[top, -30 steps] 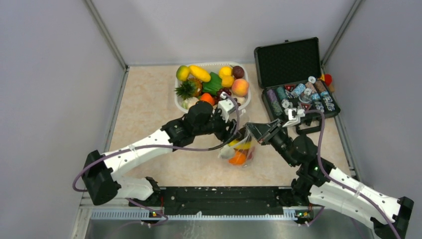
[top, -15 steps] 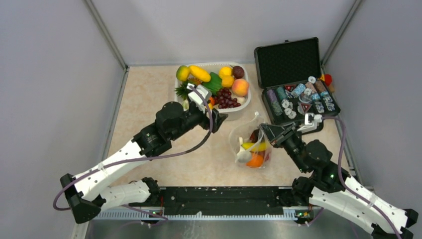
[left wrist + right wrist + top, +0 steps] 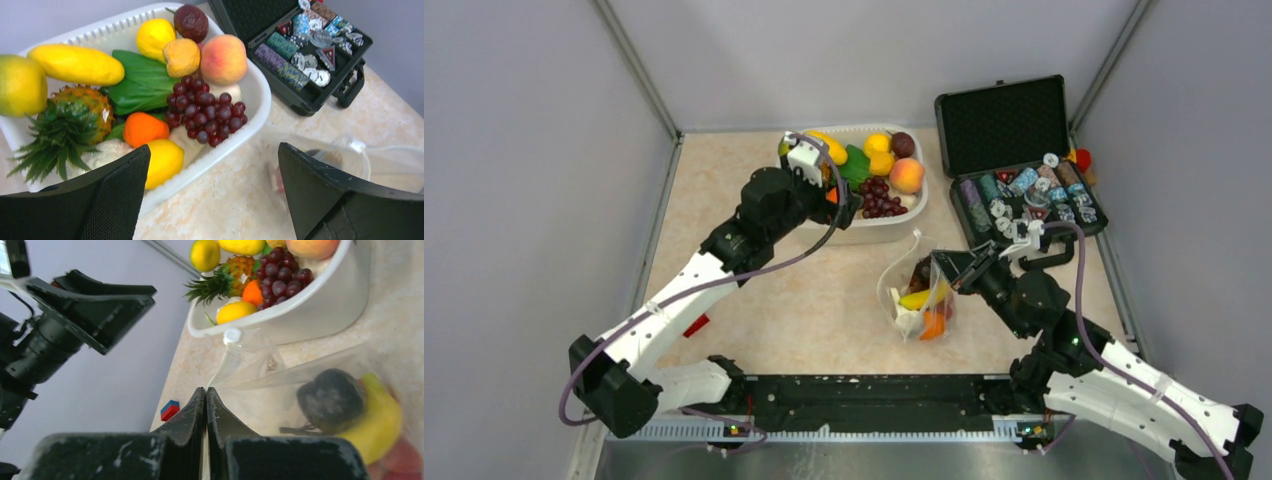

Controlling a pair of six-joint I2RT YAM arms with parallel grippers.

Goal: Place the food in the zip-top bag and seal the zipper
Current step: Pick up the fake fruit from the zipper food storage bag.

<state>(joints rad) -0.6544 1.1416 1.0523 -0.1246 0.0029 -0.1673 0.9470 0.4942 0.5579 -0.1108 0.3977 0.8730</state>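
Observation:
The clear zip-top bag (image 3: 912, 290) hangs over the table right of centre with a banana (image 3: 382, 425), a dark fruit (image 3: 332, 400) and an orange piece (image 3: 932, 325) inside. My right gripper (image 3: 941, 263) is shut on the bag's upper edge (image 3: 206, 390). The zipper (image 3: 220, 362), a thin whitish strip, runs up from its fingertips. My left gripper (image 3: 836, 197) hangs open over the near rim of the white tub (image 3: 250, 125), holding nothing (image 3: 214, 150). More food lies in the tub: purple grapes (image 3: 205, 112), a peach (image 3: 223, 57), an orange (image 3: 144, 128) and a lemon (image 3: 162, 160).
An open black case (image 3: 1009, 125) with chips stands at the back right, close to the bag. A small red and blue block (image 3: 696, 325) lies near the left wall. Grey walls close in the table on three sides.
My left gripper has let go of the dark fruit in the bag, opened wide and swung back-left to the tub. The right gripper keeps its grip; the bag has settled slightly lower and to the right.

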